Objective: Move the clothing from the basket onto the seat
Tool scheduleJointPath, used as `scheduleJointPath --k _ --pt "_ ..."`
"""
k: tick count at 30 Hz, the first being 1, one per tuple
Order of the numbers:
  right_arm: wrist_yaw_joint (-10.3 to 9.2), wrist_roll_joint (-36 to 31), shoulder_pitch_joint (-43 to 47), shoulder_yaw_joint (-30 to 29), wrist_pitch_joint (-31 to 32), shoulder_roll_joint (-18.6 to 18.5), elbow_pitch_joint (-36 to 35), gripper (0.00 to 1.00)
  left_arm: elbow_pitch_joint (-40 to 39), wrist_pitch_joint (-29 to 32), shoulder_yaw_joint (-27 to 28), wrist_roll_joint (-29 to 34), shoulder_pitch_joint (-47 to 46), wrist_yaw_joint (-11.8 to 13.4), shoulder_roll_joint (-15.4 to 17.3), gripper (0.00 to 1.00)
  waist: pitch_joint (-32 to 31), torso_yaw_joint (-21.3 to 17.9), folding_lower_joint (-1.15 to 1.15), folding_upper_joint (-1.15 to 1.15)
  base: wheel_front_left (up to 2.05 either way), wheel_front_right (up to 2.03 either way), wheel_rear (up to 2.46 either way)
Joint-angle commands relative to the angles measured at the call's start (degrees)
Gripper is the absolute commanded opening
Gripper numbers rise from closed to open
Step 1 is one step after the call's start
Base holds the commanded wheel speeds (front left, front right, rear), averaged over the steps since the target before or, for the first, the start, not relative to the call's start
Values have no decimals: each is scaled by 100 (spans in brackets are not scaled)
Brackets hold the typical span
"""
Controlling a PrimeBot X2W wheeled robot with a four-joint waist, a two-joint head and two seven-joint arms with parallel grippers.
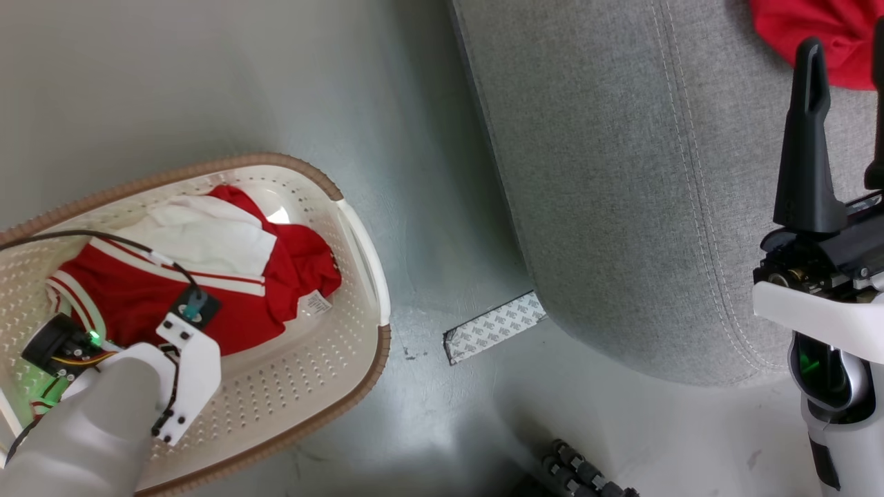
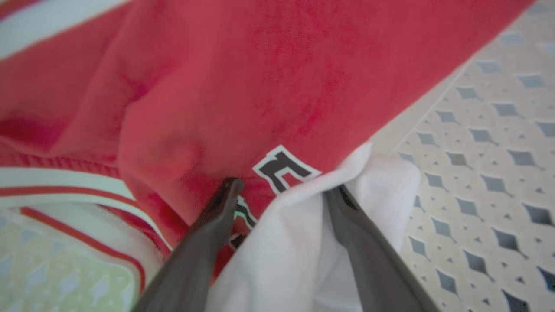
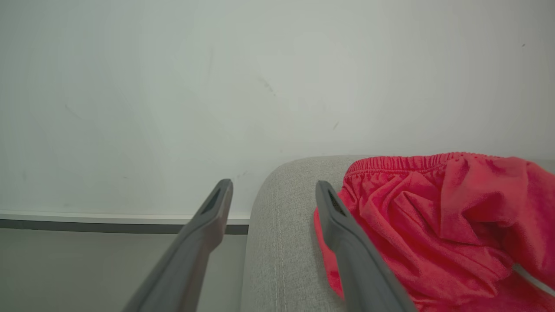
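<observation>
- Your left pincer (image 2: 284, 190) is down inside the basket (image 1: 362, 262), released. Its two dark fingers (image 2: 204, 242) stand wide apart with their tips against the cloth.
- A fold of white fabric (image 2: 282, 251) lies between those fingers, but nothing is pinched yet.
- The clothing (image 1: 207, 297) sits heaped across most of the basket: red cloth with white stripes and a white panel on top. A black-and-white printed letter (image 2: 282, 169) shows just beyond the fingertips in the left wrist view.
- In the head view the pale left forearm (image 1: 103, 414) and its wrist bracket cover the near end of the heap, so you cannot see the fingers from there.
- The basket stands on the grey floor (image 1: 414, 103), apart from the seat (image 1: 621, 172), which is to its right.
- A patterned strip of tape (image 1: 494, 328) lies on the floor, touching the seat's near corner.
- Your right pincer (image 3: 273, 186) is released too, with nothing between its fingers. It hangs over the seat's rounded edge, pointing towards the pale wall (image 3: 260, 86).
- One red garment (image 3: 433, 225) — gathered waistband uppermost — lies crumpled on the seat, just beside the right pincer's right-hand finger.
</observation>
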Motion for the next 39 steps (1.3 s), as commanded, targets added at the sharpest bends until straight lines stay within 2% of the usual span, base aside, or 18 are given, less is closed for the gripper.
scheduleJointPath --k 1,2,3,4,10,21,39 --pt "3 -68 -48 -23 4 12 -89 100 19 -42 1 -38 -18 13 32 96 41 -14 0 0 0 0 0" --pt "3 -79 -27 -27 5 28 -116 100 26 -47 -4 -53 -9 13 33 75 48 -12 0 0 0 0 0" --pt "3 -99 -10 -30 5 37 -140 100 32 -45 -11 -66 9 12 21 45 51 -11 0 0 0 0 0" --pt "3 -118 2 -36 5 46 -162 100 34 -47 -19 -91 29 12 -4 0 50 -12 0 0 0 0 0" --pt "3 -150 -6 -44 5 86 -147 100 41 -188 -49 -183 19 13 -48 0 -12 -30 0 0 0 0 0" --pt "3 -294 66 -120 5 -39 -56 100 45 -768 21 -493 296 44 -467 0 -816 213 0 0 0 0 0" --pt "3 -373 779 -9 6 -576 483 100 -8 -2241 304 -1300 971 3 -1414 0 -3173 1133 0 0 0 0 0"
